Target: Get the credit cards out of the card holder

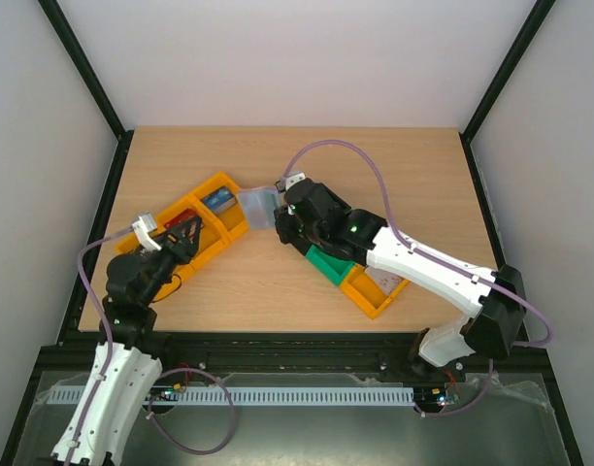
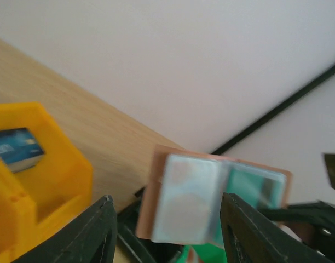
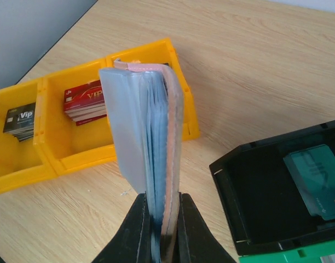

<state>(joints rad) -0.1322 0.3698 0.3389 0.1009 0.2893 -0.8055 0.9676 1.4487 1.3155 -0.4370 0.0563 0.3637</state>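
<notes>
My right gripper is shut on the lower edge of the card holder and holds it upright above the table, pinkish-brown outside with pale blue-grey sleeves. The top view shows the card holder at the right gripper, beside the orange bins. In the left wrist view the card holder faces me open and blurred, a teal card showing in its right sleeve. My left gripper is open with nothing between its fingers, and the holder lies beyond them. That left gripper hovers over the orange bins.
A row of orange bins holds red cards, dark cards and a blue card. A black bin holds a teal card. A green bin and another orange bin lie under the right arm.
</notes>
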